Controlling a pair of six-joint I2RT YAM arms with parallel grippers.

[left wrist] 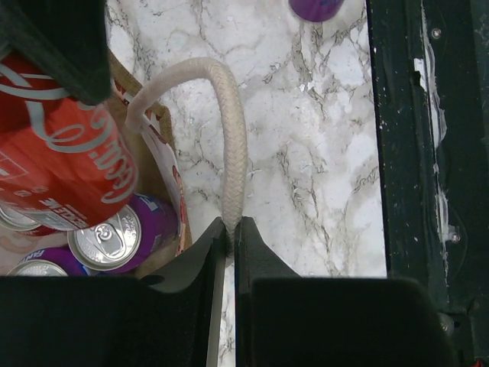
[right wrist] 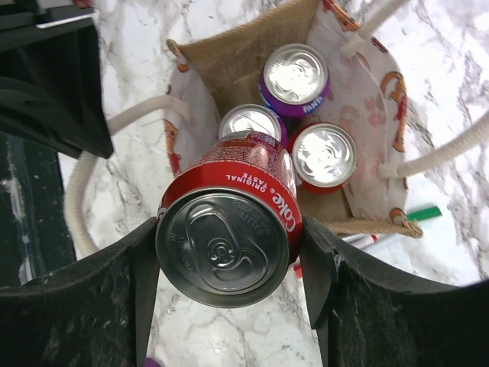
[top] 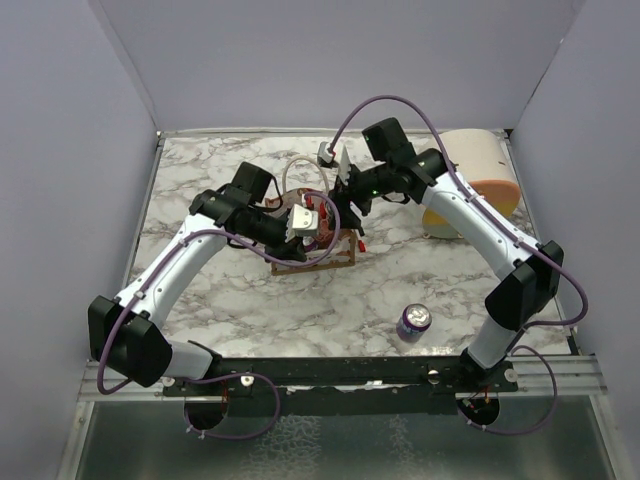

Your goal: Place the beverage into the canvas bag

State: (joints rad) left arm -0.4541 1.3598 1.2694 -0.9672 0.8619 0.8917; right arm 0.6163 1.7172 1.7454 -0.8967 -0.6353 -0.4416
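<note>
At the bag's (right wrist: pixel 229 57) front side, its rope handle (left wrist: pixel 233 138) is pinched by the closed left gripper (left wrist: pixel 231 229); above the bag's mouth, a red can (right wrist: pixel 252 183) is clamped in the right gripper (right wrist: pixel 231 264); a purple can (top: pixel 414 322) is seen right of the bag, well apart

Marbled tabletop (top: pixel 300 300) between plain pale lavender walls (top: pixel 330 60)

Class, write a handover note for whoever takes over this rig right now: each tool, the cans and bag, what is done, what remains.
Left tool: shut on the bag's rope handle.
Right tool: shut on a red cola can over the canvas bag's open mouth.
Done: three cans sit inside the bag.
To do: lower and release it; a purple can stands outside on the table.
</note>
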